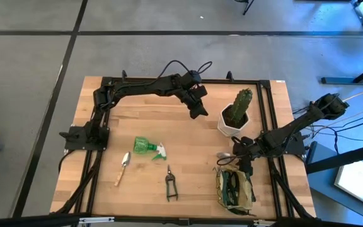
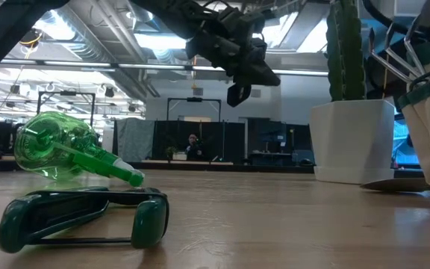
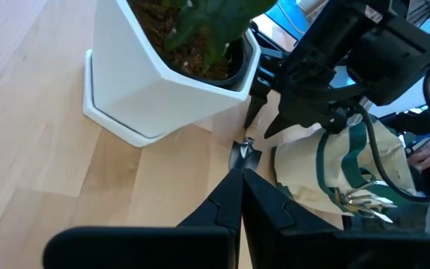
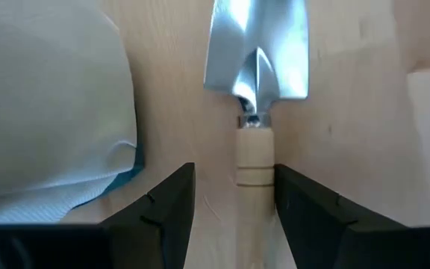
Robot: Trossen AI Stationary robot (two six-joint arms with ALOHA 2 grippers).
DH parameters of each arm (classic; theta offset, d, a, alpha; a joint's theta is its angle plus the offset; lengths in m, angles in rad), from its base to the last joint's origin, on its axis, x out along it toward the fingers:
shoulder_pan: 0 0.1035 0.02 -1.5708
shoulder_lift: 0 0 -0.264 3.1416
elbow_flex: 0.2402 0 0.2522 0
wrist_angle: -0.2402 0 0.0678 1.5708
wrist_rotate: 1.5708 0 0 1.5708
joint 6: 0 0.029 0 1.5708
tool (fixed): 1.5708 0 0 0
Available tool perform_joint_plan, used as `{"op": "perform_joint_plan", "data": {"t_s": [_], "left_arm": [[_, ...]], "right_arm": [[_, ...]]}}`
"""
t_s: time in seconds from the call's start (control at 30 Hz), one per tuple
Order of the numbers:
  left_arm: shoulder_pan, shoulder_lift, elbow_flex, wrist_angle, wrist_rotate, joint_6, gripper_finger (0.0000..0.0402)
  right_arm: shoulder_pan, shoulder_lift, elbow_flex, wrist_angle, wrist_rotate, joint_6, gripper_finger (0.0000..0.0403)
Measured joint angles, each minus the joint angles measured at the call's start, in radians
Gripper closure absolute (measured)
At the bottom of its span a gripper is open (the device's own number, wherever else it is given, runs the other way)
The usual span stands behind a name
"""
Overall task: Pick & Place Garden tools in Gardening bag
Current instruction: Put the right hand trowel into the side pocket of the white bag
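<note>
I had the right claw point(image 4: 234, 213) low over the tabletop point(image 1: 188, 142), between the white pot point(image 1: 233, 124) and the gardening bag point(image 1: 235, 190), with its 2 fingers point(image 4: 159, 209) standing partly apart on either side of a trowel's wooden handle point(image 4: 254, 179). The right wrist view showed that handle between the fingers, with a clear gap on the left side, so it was not yet gripped. The silver blade point(image 4: 257, 48) pointed away from the claw, beside the bag's pale fabric. The bag stood near the front right corner of the tabletop with dark tools already inside. The left claw point(image 1: 198, 108) hung in the air near the cactus point(image 1: 241, 101), its fingers pressed together on nothing. Still lying out on the tabletop were the green spray bottle point(image 1: 149, 147), a second trowel point(image 1: 123, 168) and 1 pair of green-handled pruning shears point(image 1: 171, 184), well apart from the bag.
</note>
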Motion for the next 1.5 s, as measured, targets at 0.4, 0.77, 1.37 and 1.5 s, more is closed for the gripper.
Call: {"op": "perform_joint_plan", "data": {"t_s": [0.4,0.77,1.37,1.5], "left_arm": [[0.008,0.0,0.0,0.0,0.0,-0.003,0.0398],[0.008,0.0,0.0,0.0,0.0,-0.016,0.0398],[0.01,0.0,0.0,0.0,0.019,0.004,0.0398],[0.016,0.0,-0.001,0.011,0.048,-0.014,0.0398]], "right_arm": [[0.0,-0.001,-0.014,-0.004,0.012,0.08,0.0288],[-0.001,0.0,-0.007,-0.011,0.01,0.216,0.0348],[0.0,0.001,0.222,-0.408,0.14,0.368,0.0348],[0.0,0.0,0.288,-0.472,0.168,0.376,0.0348]]}}
